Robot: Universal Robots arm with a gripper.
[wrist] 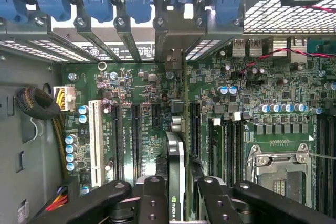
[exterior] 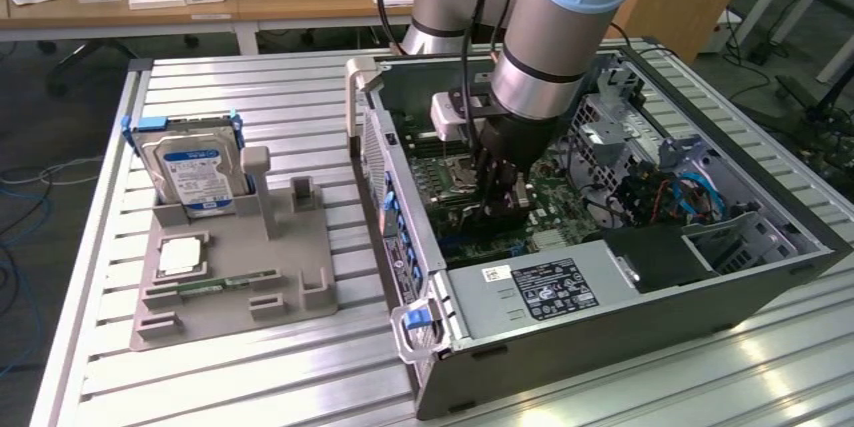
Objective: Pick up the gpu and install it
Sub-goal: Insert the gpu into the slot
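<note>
The gripper (wrist: 176, 195) clamps the gpu (wrist: 175, 169) edge-on above the motherboard (wrist: 142, 103); seating demands it stay upright, aligned with the slot

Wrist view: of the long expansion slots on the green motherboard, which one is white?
The white plastic slot, outermost in the row, beside the yellow-wired cable bundle. The other slots are black; the card in the pincer stands further along.

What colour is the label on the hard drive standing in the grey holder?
Blue and white. The hard drive shows best in the exterior view.
</note>
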